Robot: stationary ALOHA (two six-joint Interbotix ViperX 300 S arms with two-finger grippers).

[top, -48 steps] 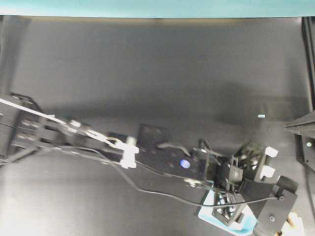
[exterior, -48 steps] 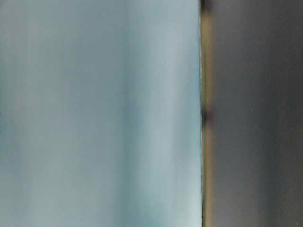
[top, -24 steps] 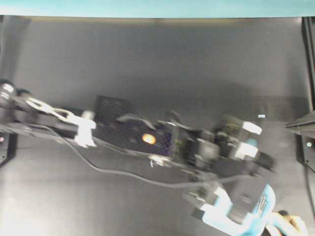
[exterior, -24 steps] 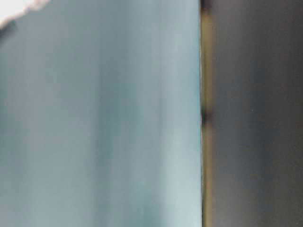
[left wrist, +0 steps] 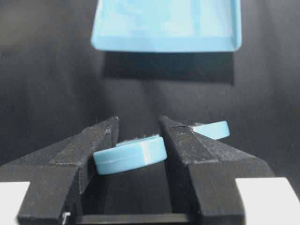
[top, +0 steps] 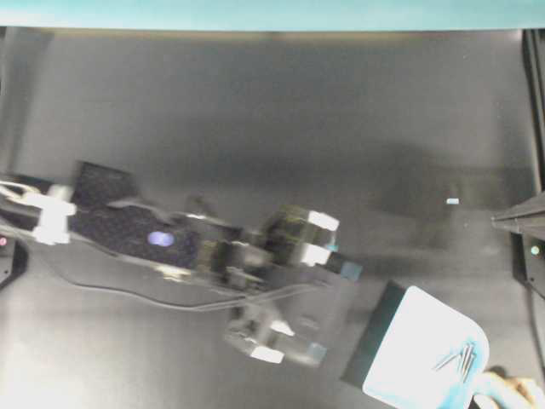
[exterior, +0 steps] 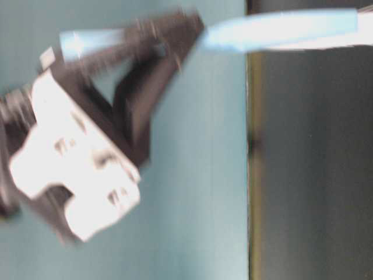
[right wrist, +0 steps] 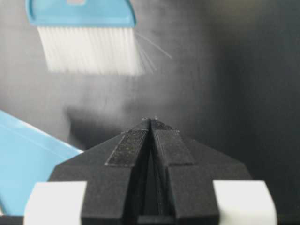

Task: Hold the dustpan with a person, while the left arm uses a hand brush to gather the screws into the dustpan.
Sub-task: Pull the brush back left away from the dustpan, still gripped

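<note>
The light blue dustpan [top: 417,345] lies at the lower right, and the person's hand [top: 513,394] holds its handle. Several screws [top: 460,360] lie inside it near the back. My left gripper [top: 279,328] is left of the dustpan and blurred by motion. In the left wrist view it [left wrist: 138,123] is shut on the hand brush handle [left wrist: 131,155], with the dustpan's front lip [left wrist: 166,28] ahead. The brush [top: 308,351] shows its white bristles in the right wrist view [right wrist: 89,51]. My right gripper [right wrist: 151,121] is shut and empty at the right edge [top: 504,220].
A black table with a teal wall along the back. A small pale speck [top: 452,202] lies at the right, and a black frame [top: 535,128] runs down the right edge. The table-level view shows only a blurred close arm and a blue streak.
My left arm has swung left with the brush, away from the dustpan. The dustpan, covered by the arm before, now shows with the screws inside. The right gripper has not moved.
</note>
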